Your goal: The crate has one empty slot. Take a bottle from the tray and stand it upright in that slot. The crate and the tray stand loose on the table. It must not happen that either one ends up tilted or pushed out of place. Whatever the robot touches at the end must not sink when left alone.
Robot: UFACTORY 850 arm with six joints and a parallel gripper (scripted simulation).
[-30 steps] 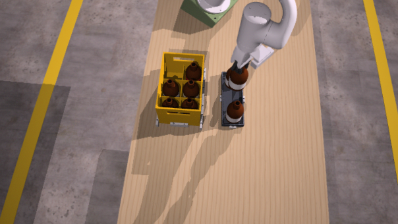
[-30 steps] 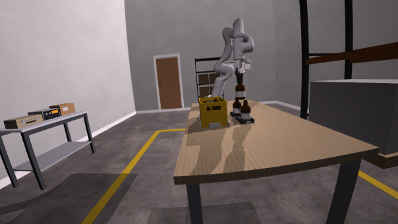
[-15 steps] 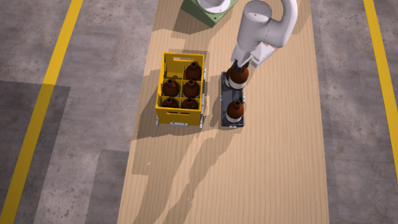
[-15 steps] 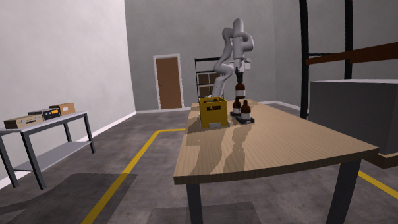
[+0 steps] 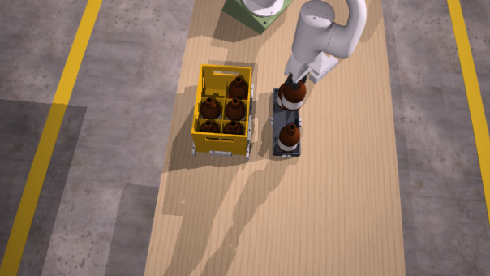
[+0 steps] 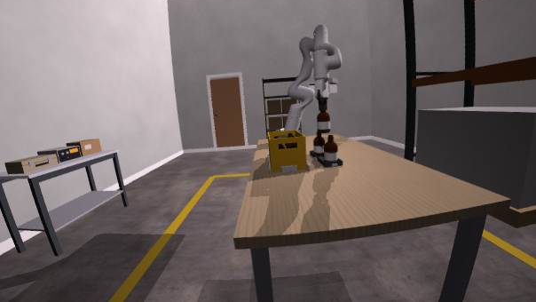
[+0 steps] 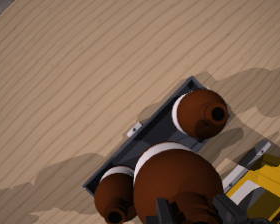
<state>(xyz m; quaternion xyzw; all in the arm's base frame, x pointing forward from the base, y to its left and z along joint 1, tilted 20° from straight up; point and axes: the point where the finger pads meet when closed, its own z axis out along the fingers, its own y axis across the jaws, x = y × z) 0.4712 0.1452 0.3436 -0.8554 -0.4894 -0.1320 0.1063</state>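
My gripper (image 5: pixel 294 79) is shut on the neck of a brown bottle (image 5: pixel 293 96) with a white label and holds it upright in the air above the dark tray (image 5: pixel 286 123). It also shows in the exterior view (image 6: pixel 323 122) and fills the lower wrist view (image 7: pixel 180 192). Two more bottles stand on the tray: one at the near end (image 5: pixel 289 136) and one (image 5: pixel 281 98) mostly hidden behind the held bottle. The yellow crate (image 5: pixel 222 109) stands left of the tray. It holds several bottles, and its far left slot (image 5: pixel 213 84) is empty.
The arm's green base (image 5: pixel 258 2) stands at the far end of the wooden table. The crate and tray sit close together, with a narrow gap between them. A grey side table (image 6: pixel 53 162) and tall shelving (image 6: pixel 466 55) stand off the table.
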